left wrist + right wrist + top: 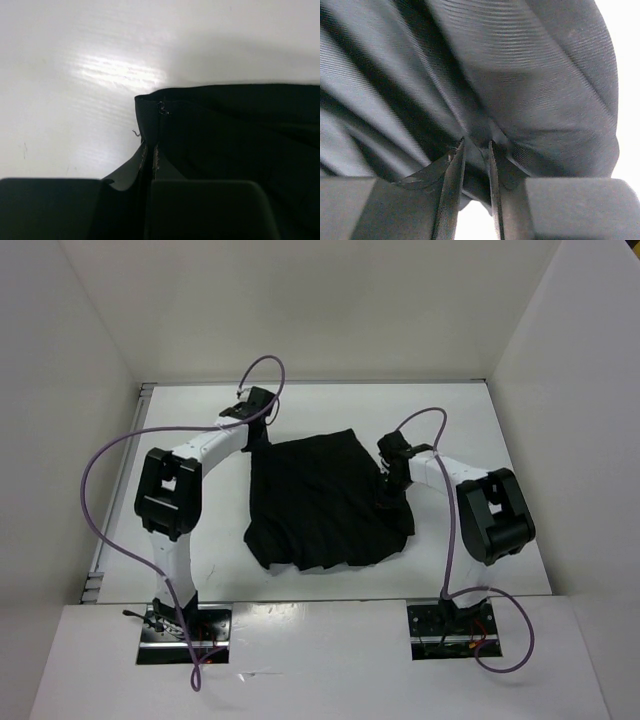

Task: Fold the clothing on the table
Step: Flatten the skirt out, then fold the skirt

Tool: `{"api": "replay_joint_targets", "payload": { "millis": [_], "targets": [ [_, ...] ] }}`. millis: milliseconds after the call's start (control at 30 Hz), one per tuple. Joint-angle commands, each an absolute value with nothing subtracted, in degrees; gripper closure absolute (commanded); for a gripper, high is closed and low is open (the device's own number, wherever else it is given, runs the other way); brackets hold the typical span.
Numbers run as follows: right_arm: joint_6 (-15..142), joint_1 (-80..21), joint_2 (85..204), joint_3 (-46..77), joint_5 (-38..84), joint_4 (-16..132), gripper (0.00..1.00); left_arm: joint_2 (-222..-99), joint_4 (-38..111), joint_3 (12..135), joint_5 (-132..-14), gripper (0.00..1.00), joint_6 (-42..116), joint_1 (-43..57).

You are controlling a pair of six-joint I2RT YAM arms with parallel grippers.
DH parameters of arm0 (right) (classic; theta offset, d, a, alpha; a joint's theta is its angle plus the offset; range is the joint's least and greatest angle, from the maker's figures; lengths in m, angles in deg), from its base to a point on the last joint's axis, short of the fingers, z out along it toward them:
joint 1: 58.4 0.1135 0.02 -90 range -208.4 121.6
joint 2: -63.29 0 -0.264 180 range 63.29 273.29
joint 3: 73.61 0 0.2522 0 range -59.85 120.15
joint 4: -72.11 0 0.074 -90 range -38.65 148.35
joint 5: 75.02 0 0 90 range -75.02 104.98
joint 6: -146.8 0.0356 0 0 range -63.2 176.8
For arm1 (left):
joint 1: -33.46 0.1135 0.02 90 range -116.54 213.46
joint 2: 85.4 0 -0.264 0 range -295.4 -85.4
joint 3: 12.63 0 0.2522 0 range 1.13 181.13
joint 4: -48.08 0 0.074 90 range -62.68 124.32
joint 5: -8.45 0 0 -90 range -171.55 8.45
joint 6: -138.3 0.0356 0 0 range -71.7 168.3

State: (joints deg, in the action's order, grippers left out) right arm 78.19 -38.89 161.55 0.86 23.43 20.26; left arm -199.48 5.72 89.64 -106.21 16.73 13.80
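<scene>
While the left gripper [150, 162] clamps the soft black pleated garment [325, 505], it lies unfolded mid white table [480, 420].

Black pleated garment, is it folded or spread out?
Spread out: the black pleated fabric garment lies mostly flat on the white table, its jagged hem showing.

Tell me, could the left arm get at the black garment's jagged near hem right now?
Probably, but not right away. Nothing lies over the hem of the clothing, yet the left claw is shut on its far corner and must let go first.
</scene>
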Motion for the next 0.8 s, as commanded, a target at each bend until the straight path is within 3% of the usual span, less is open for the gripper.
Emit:
{"api": "replay_joint_targets", "payload": {
  "millis": [0, 200, 300, 500, 767],
  "targets": [
    [78.6, -36.1, 163.0, -1.1, 23.4, 20.6, 0.70, -202.2, 8.6, 94.7, -105.4, 1.00, 19.9, 16.9],
    [79.1, -23.8, 164.1, 0.0, 30.8, 16.0, 0.74, -208.3, 9.1, 103.6, -101.0, 1.00, 22.9, 18.7],
    [79.9, -21.3, 157.0, 0.0, 34.1, 14.8, 0.77, -209.1, 8.5, 105.3, -99.4, 1.00, 24.1, 18.7],
    [79.9, -29.1, 147.7, 15.5, 25.7, 11.4, 0.51, -205.4, 10.7, 100.2, -95.4, 1.00, 25.2, 18.7],
    [78.1, -40.9, 163.6, 27.8, 25.1, 24.9, 0.47, -202.1, 11.2, 93.2, -93.7, 1.00, 25.2, 18.7]
  ]
}}
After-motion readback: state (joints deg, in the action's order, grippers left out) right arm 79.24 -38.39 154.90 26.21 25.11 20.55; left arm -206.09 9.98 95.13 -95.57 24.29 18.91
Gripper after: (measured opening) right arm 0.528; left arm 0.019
